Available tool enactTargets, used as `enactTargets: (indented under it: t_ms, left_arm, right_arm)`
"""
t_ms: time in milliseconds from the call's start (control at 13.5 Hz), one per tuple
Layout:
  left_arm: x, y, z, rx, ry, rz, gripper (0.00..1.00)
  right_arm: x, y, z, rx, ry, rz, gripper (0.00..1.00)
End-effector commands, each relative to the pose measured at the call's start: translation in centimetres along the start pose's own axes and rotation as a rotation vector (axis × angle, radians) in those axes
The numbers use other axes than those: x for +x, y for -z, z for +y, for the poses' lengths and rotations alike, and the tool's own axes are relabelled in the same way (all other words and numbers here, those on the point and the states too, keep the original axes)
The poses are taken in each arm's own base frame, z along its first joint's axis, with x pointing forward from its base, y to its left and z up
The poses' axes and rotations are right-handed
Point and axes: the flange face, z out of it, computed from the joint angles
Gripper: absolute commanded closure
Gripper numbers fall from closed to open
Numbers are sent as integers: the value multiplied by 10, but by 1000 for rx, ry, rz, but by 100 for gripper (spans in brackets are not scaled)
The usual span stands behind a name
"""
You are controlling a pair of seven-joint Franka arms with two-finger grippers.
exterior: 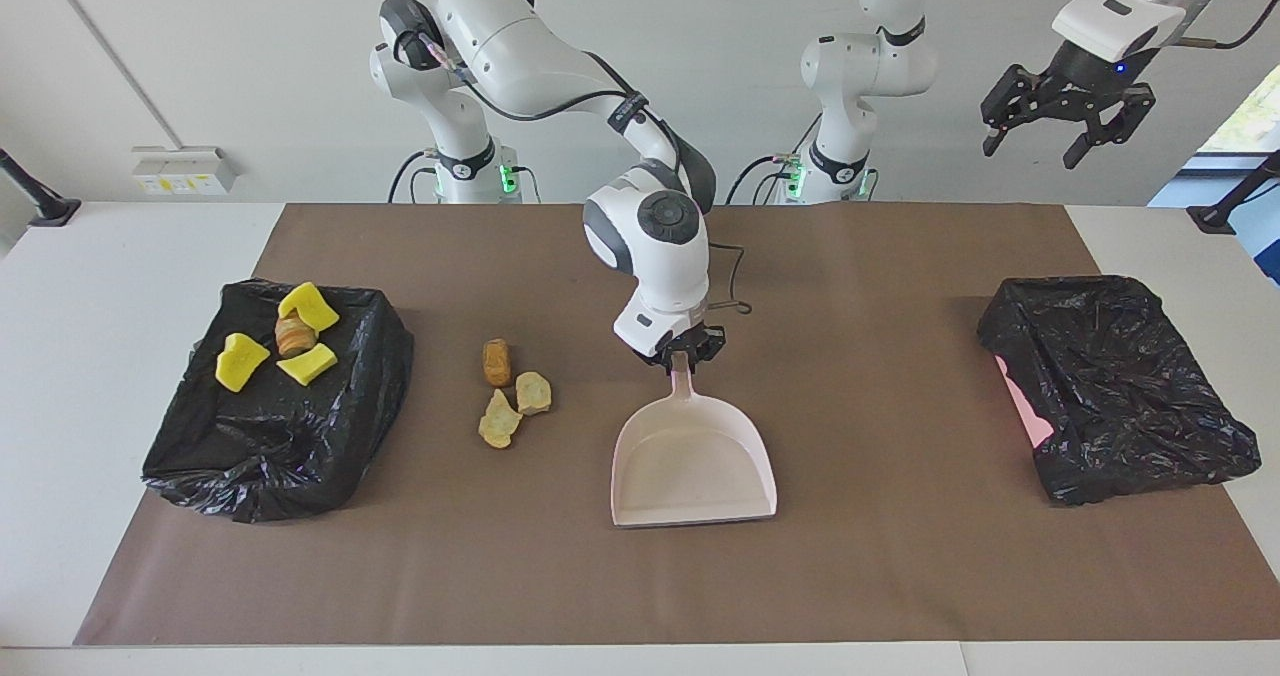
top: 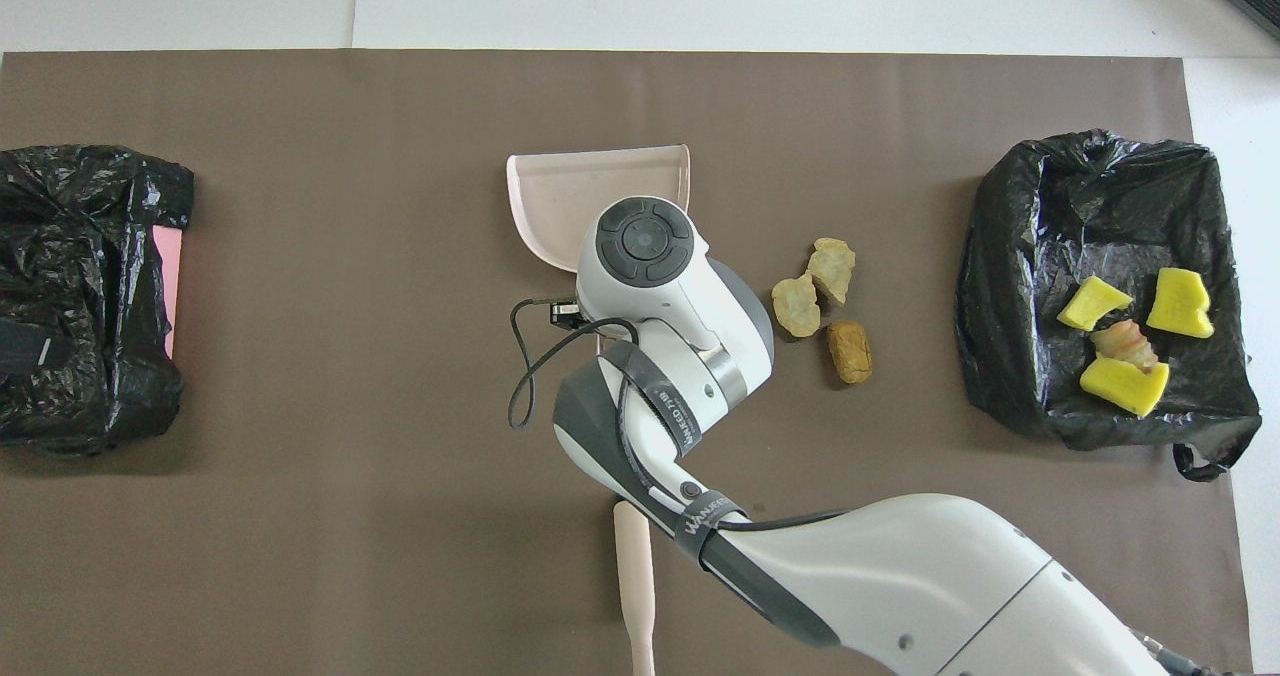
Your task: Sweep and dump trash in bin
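Facing view, table with brown mat [exterior: 860, 576].

Item: right gripper [exterior: 682, 354], low over the middle of the mat, at the tip of the handle of the pink dustpan [exterior: 694, 461]. Whether its fingers clamp the handle or stand slack around it cannot be told. The pan lies flat on the mat, mouth turned away from the robots.

Item: trash, loose lot: three tan to orange-brown pieces [exterior: 512, 391] on the mat, beside the right gripper toward the right arm's end of the table, apart from the pan. Overhead view shows the same cluster [top: 822, 306] clear of the pan's side wall.

Item: trash, binned lot: three yellow chunks [exterior: 280, 341] and one brown piece [exterior: 292, 334] lying in the black-lined bin [exterior: 270, 456] at the right arm's end, well apart from the right gripper.

Item: second black-lined bin [exterior: 1120, 386] at the left arm's end of the table.

Item: left gripper [exterior: 1068, 116], waiting high in the air above that end of the table, fingers spread wide, holding nothing.

Item: brush [top: 634, 586], beige handle showing in the overhead view, lying on the mat under the right arm.
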Motion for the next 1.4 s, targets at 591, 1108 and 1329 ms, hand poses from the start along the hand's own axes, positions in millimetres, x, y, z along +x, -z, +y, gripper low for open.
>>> enactTargets:
  t_ms: [591,1108,1329]
  left_arm:
    - [75,-44,64,7,-5,100,0]
    - [161,-217,250,-9,28,129,0]
    - [166,-281,327,-41,8,186,0]
  right_arm:
    - [-194,95,6,-3,24,-134,0]
    - [-342,57,16,48,77,-207,0]
    - [-366,23,21,29,67,-198,0]
